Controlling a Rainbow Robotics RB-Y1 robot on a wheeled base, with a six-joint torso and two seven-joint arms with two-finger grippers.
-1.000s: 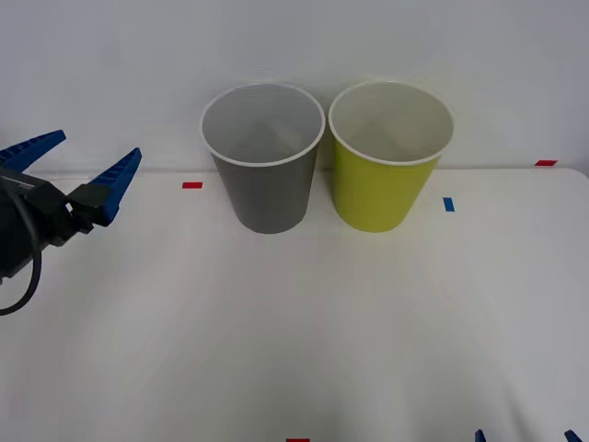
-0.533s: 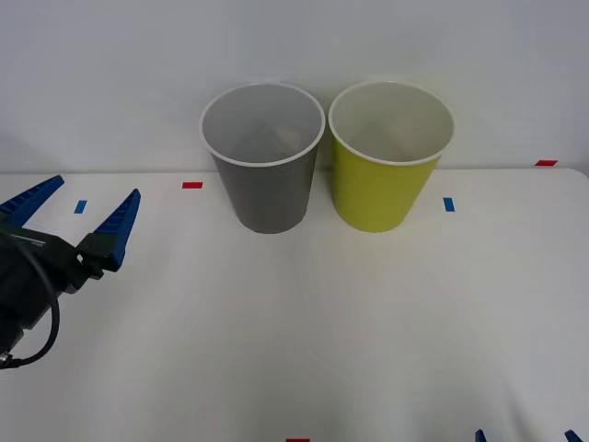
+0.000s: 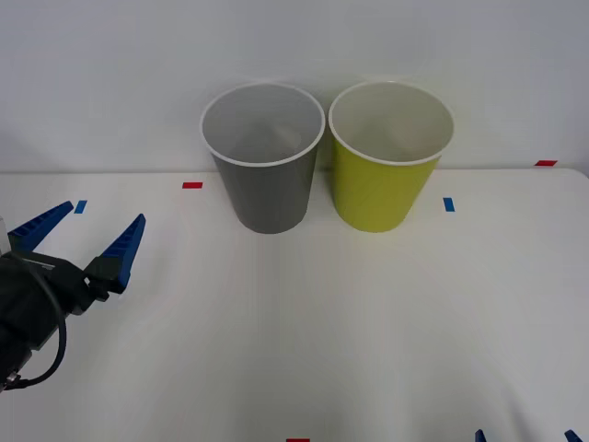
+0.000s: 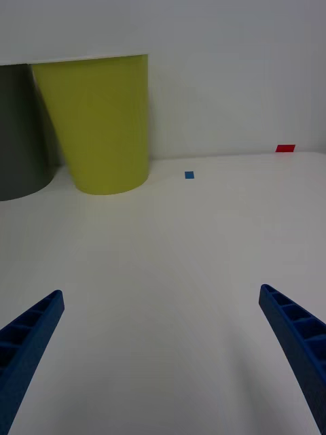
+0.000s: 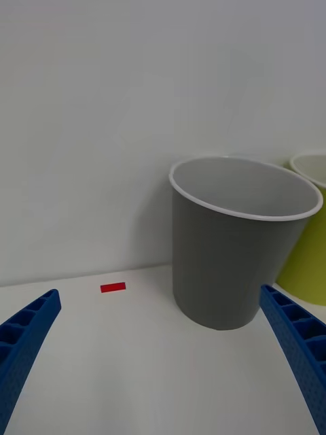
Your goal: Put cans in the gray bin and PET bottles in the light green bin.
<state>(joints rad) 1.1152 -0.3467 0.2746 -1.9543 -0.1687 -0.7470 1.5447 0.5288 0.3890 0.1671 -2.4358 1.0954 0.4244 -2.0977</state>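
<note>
we take the gray bin (image 3: 264,158) as our reference point: it stands upright at the back of the white table (image 3: 322,313), against the wall, white rim up and pale inside exposed. we find the light green bin (image 3: 390,155) just beside it on the robot's right, upright, rims close together; whether the two touch we cannot tell. we cannot make out the contents of either bin. the left gripper (image 3: 85,236) hangs over the table well to the left of the gray bin and nearer the robot, its blue ribbed fingers (image 3: 122,248) spread wide apart and grasping nothing. the right gripper (image 3: 525,436) sits at the near edge of the table, far from the gray bin and to the right of the light green bin, fingers likewise parted and empty. small red tape marks (image 3: 191,185) and blue tape marks (image 3: 448,203) lie flat on the table to either side of the two bins.
</note>
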